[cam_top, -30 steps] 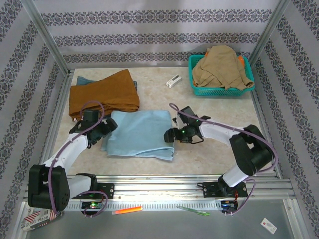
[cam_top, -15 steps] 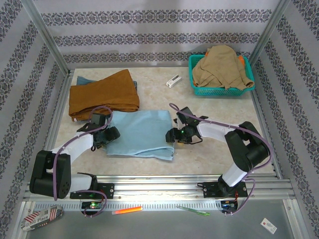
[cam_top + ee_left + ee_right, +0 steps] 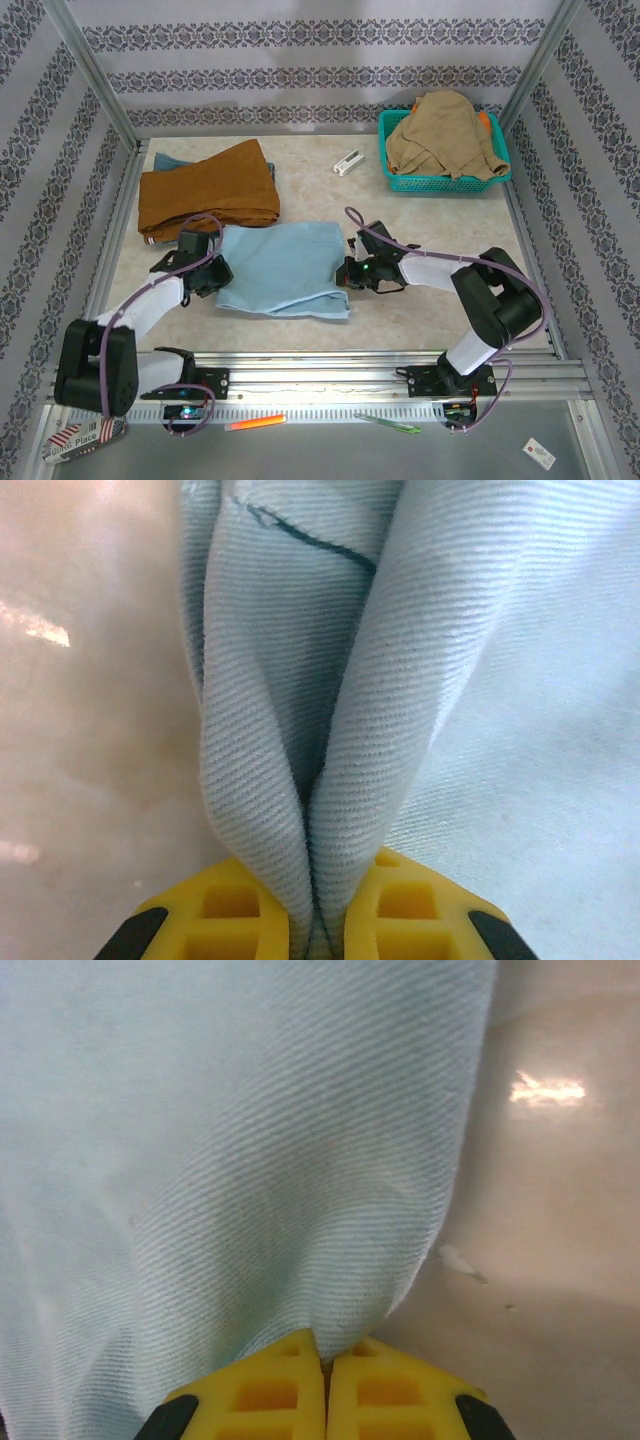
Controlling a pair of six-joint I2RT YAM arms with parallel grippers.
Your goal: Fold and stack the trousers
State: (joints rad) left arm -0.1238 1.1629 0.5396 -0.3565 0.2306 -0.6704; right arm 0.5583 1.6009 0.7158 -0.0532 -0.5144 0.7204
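Note:
The light sky-blue trousers [image 3: 283, 266] lie folded into a rough rectangle in the middle of the table. My left gripper [image 3: 212, 277] is at their left edge, shut on a bunched ridge of the blue cloth [image 3: 310, 730] that rises between the yellow fingers [image 3: 215, 920]. At the right edge, my right gripper [image 3: 352, 272] is shut on a pinch of the same trousers [image 3: 250, 1160], its yellow fingers [image 3: 390, 1390] pressed together with the beige table surface to their right.
A rust-orange garment [image 3: 212, 188] lies folded at the back left. A teal basket [image 3: 400, 182] at the back right holds a tan-beige garment [image 3: 445, 135]. A small white object [image 3: 346, 162] lies between them. Metal frame posts and patterned walls enclose the table.
Both grippers went from open to shut on the trousers' side edges. The left arm shifted slightly; the cloth edges have bunched a little toward the fingers.

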